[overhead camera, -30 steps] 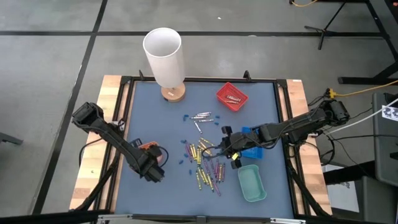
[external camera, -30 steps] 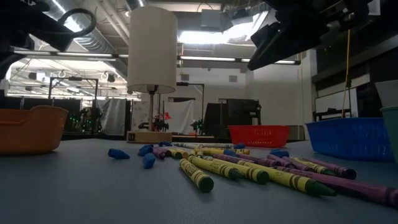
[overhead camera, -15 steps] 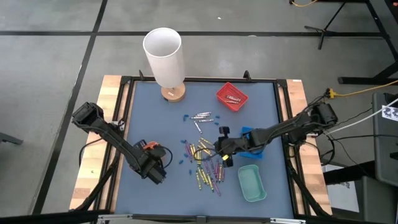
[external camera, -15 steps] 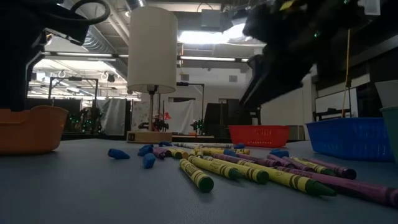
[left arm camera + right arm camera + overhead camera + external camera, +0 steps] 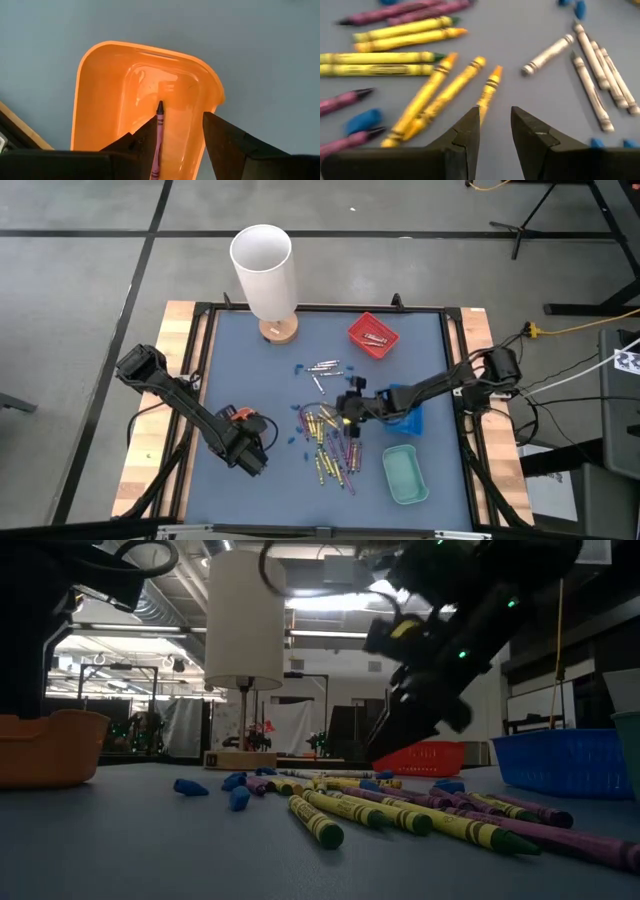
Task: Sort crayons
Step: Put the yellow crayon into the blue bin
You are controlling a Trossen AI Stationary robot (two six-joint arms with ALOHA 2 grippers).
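Overhead, two steps run at once: the left gripper [image 5: 248, 455] hangs over the orange tray [image 5: 243, 420], its forearm sloping down from the table's left edge, while the right gripper [image 5: 349, 408] reaches from the far side to the crayon pile [image 5: 328, 442], which lies right of that tray, silver ones [image 5: 323, 367] beyond it. Level with the table, the right arm [image 5: 440, 635] slants steeply down, tip above the crayons. From the left wrist, the fingers [image 5: 222, 137] are spread and a purple crayon [image 5: 159, 135] points into the orange tray between them; whether it has fully dropped I cannot tell. From the right wrist, the fingers [image 5: 532, 137] stand apart, empty, straddling a yellow crayon [image 5: 489, 90]; the next move likely calls for lowering squarely and closing on it alone.
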